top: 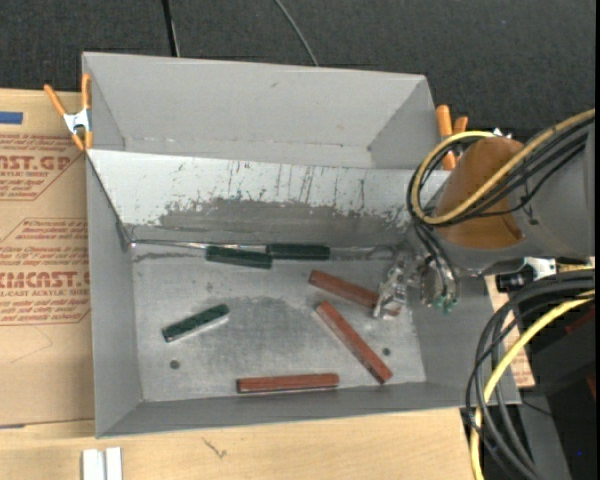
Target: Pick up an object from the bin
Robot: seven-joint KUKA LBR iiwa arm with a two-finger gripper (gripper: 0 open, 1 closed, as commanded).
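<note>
Dimly seen, the hand (pixel 393 298) sits beside the uppermost brown stick (pixel 342 289), its grip indiscernible.

A: Pincer (pixel 392 303) location?
B: Right side of bin (pixel 110 298), just beside the short brown bar (pixel 342 289).
A: Remaining contents?
B: Diagonal brown bar (pixel 353 342), front brown bar (pixel 287 383), green stick (pixel 195 323) at left, dark sticks (pixel 238 256) along rear wall.
</note>
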